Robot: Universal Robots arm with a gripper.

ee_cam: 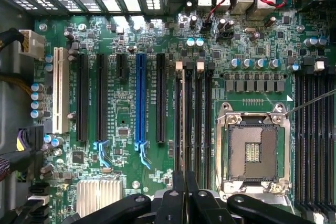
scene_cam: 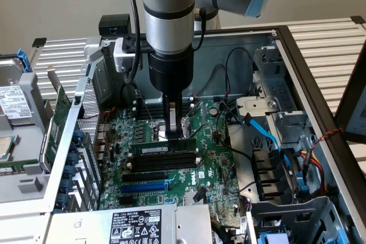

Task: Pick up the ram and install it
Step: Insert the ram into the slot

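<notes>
The ram [scene_cam: 154, 148] is a thin green stick with a white label, held upright on edge just above the memory slots of the motherboard [scene_cam: 214, 161]. My gripper [scene_cam: 174, 136] comes straight down onto its top edge, right of the stick's middle, with the fingers shut on the thin board. In the wrist view the ram [ee_cam: 186, 114] shows edge-on as a narrow line running under my gripper [ee_cam: 185, 181], whose black fingers [ee_cam: 177, 195] are pressed close together.
Empty black memory slots [scene_cam: 163, 164] and a blue slot [scene_cam: 143, 187] lie just in front of the ram. The open CPU socket [ee_cam: 254, 150] sits beside it. A green card with a metal bracket [scene_cam: 54, 124] leans outside the case. Blue cables [scene_cam: 264, 135] crowd the exterior view's right.
</notes>
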